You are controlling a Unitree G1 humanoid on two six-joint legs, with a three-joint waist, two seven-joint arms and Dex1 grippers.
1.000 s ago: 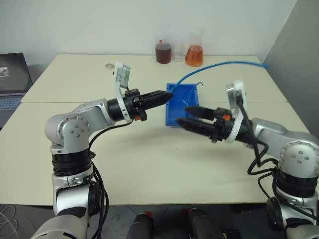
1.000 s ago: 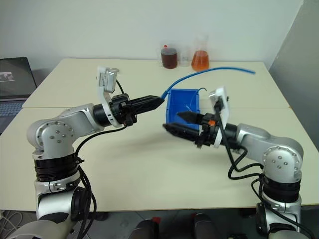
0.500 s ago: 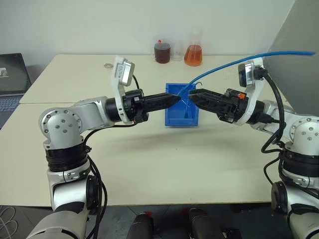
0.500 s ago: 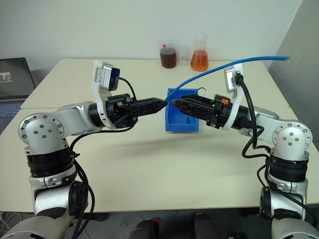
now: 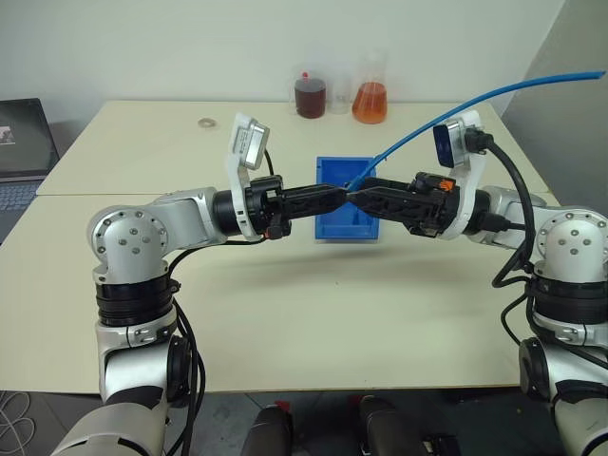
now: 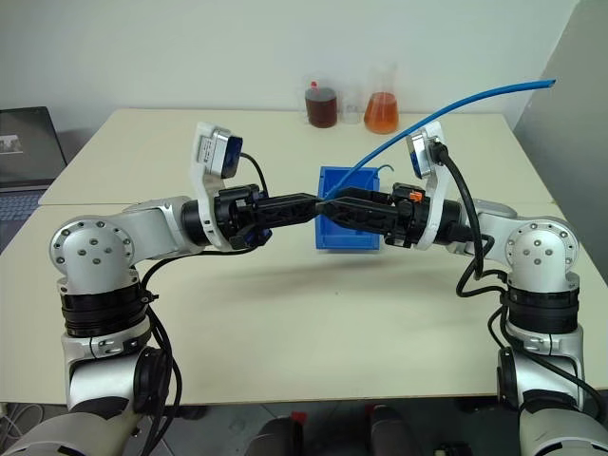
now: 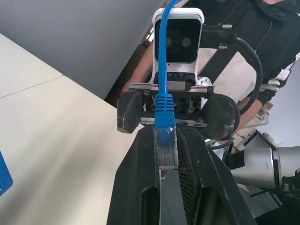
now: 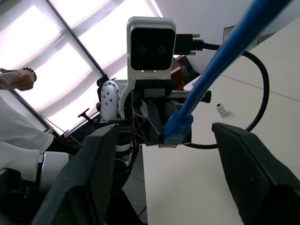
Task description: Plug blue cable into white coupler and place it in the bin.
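The right gripper has swung up, fingers apart, tip to tip with the left gripper above the bin. The left stays clamped on the blue cable's plug. This looks like a handover; I see what is likely the white coupler on the table.

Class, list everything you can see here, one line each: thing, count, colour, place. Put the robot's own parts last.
Table: one, cream, under everything.
Bin: one, bright blue, mid-table, behind the end effectors.
Blue cable: one, light blue, arching from the upper right to its plug in the left end effector.
Jar: one, dark brown liquid, back edge.
Flask: one, orange liquid, beside the jar.
Ring: one, small, far left of table.
Laptop: one, dark, left edge.
White cylinder: one, small, on the table.
Left end effector: black, shut on the plug.
Right end effector: black, tip to tip with the left.
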